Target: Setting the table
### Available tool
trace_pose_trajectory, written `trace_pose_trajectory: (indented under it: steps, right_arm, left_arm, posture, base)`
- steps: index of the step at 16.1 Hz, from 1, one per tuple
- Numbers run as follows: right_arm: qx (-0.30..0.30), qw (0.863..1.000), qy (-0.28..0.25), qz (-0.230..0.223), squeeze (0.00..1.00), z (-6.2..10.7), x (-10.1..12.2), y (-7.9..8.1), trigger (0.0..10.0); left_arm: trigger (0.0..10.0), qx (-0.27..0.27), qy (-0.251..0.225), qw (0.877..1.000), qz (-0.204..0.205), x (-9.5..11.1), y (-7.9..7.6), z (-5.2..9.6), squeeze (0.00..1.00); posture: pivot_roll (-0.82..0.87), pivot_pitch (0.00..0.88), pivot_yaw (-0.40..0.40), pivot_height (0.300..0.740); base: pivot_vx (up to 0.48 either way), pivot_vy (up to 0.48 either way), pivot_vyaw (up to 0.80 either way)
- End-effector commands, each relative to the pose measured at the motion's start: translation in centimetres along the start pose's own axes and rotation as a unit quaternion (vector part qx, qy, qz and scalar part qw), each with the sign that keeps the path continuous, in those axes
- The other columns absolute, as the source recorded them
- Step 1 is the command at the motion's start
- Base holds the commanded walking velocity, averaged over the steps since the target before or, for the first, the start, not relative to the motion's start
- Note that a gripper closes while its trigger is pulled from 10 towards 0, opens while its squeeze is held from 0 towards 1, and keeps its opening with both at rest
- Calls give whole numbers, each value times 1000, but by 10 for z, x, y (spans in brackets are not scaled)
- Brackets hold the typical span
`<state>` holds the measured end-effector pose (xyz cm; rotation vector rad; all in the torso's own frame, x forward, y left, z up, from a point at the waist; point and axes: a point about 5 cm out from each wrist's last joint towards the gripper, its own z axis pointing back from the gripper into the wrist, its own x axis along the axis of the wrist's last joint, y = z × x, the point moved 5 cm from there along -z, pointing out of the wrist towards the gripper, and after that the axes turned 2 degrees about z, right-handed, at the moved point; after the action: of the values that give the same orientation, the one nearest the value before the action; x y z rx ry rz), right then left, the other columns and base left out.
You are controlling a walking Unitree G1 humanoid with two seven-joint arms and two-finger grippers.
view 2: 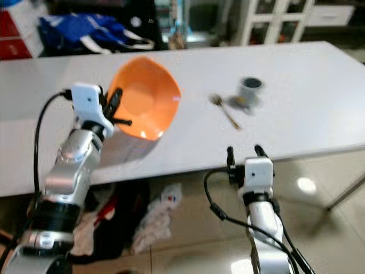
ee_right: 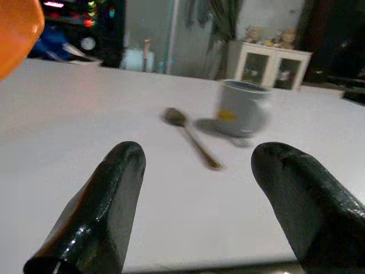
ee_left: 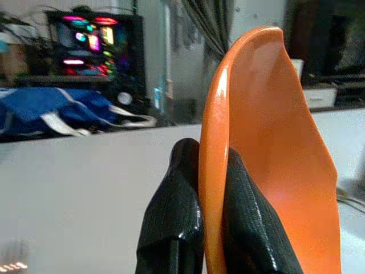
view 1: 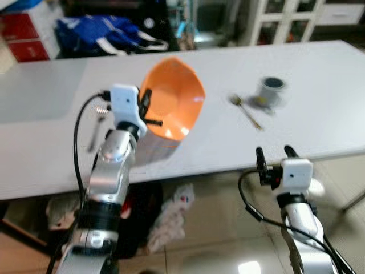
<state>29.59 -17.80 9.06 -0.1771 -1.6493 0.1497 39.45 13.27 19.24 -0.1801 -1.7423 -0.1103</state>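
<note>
I am holding the orange bowl (view 1: pixel 171 100) up in the left pincer (view 1: pixel 146 111), whose two fingers (ee_left: pixel 174 228) are pinching the bowl's rim, one on the outside and one on the inside, so the bowl is hanging tipped on edge above the near left part of the white table (view 1: pixel 45 137), its hollow facing right and toward me. The right pincer (view 1: pixel 276 153) is waiting spread and holding nothing, just off the table's near edge. Far and slightly left of it, the spoon (view 1: pixel 245 111) is lying with its bowl end at the far left and its handle running near and right; the grey cup (view 1: pixel 271 91) is standing just beside it on the far right. I am judging that the bowl needs turning level over the bare table below it, and the right arm is the nearer one for the spoon. A fork (view 1: pixel 97 128) is lying left of my left wrist.
</note>
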Motion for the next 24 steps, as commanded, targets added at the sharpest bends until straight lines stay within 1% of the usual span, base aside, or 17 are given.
trace_pose_trajectory:
  steps: [1, 2, 3, 5, 6, 7, 8, 9, 10, 11, 12, 14, 16, 17, 19, 22, 24]
  right_arm:
    - [10, 1000, -3, 2, 0, 0, 2, 5, 10000]
    - [11, 1000, -2, 2, 0, 0, 1, 6, 10000]
    - [15, 1000, 0, 2, 0, 1, 0, 8, 10000]
    - [18, 1000, 1, 2, 0, 1, -1, 10, 10000]
    - [20, 1000, 2, 3, 0, 2, -1, 12, 10000]
    - [20, 1000, 2, 4, 0, 2, -1, 13, 10000]
    - [20, 1000, 3, 5, 0, 2, -2, 12, 10000]
    - [20, 1000, 5, 6, 0, 3, -2, 12, 10000]
    - [20, 1000, 8, 7, 0, 5, -4, 9, 10000]
    - [20, 1000, 8, 7, 0, 5, -4, 9, 10000]
    - [21, 1000, 9, 8, 0, 6, -4, 9, 10000]
    - [24, 1000, 13, 9, 0, 9, -7, 8, 10000]
    - [25, 1000, 14, 9, 0, 9, -7, 8, 10000]
    - [28, 999, 16, 8, 0, 8, -8, 10, 10000]
    - [33, 999, 16, 7, 0, 7, -8, 13, 10000]
    - [36, 999, 15, 7, 0, 5, -7, 16, 10000]
    - [37, 999, 14, 8, 0, 6, -5, 15, 10000]
  left_arm:
    - [0, -5, -8, 1000, 29, 10, 1, -9, 0]
    - [0, -1, 4, 998, 65, 8, 0, -17, 0]
    - [0, 13, 21, 993, 115, 4, 0, -26, 0]
    - [0, 27, 39, 985, 164, 0, -1, -33, 0]
    - [0, 71, 69, 964, 248, -12, 4, -40, 0]
    - [0, 104, 95, 943, 302, -23, 6, -41, 0]
    - [0, 123, 114, 931, 323, -32, 6, -38, 0]
    - [0, 137, 130, 925, 329, -40, 8, -35, 0]
    - [0, 172, 146, 920, 320, -48, 25, -30, 0]
    - [0, 172, 146, 920, 320, -48, 25, -30, 0]
    - [0, 180, 145, 921, 314, -47, 32, -29, 0]
    - [0, 201, 149, 917, 310, -47, 57, -23, 0]
    - [0, 216, 148, 915, 307, -45, 69, -19, 0]
    - [0, 229, 151, 915, 295, -45, 80, -17, 0]
    - [0, 224, 163, 916, 291, -50, 82, -15, 0]
    - [0, 214, 183, 912, 298, -63, 74, -13, 0]
    - [0, 197, 181, 911, 315, -64, 66, -16, 0]
  posture:
    - [-29, 0, 29, 740]
    - [-28, 0, 26, 740]
    - [-32, 0, 23, 740]
    - [-35, 0, 21, 740]
    - [-44, 0, 24, 740]
    - [-50, 0, 26, 740]
    - [-53, 0, 25, 740]
    - [-55, 0, 25, 740]
    - [-53, 0, 22, 740]
    - [-53, 0, 22, 740]
    - [-51, 0, 20, 740]
    - [-42, 0, 17, 740]
    - [-34, 0, 14, 740]
    - [-29, 0, 11, 740]
    - [-25, 2, 8, 740]
    - [-29, 9, 6, 740]
    - [-34, 11, 5, 740]
  base:
    - [0, 0, 0]
    - [0, 0, 0]
    - [0, 0, 0]
    - [0, 0, 0]
    - [0, 0, 0]
    - [0, 0, 0]
    - [0, 0, 0]
    - [0, 0, 0]
    - [0, 0, 0]
    - [0, 0, 0]
    - [0, 0, 0]
    - [0, 0, 0]
    - [0, 0, 0]
    - [0, 0, 0]
    - [0, 0, 0]
    - [0, 0, 0]
    - [0, 0, 0]
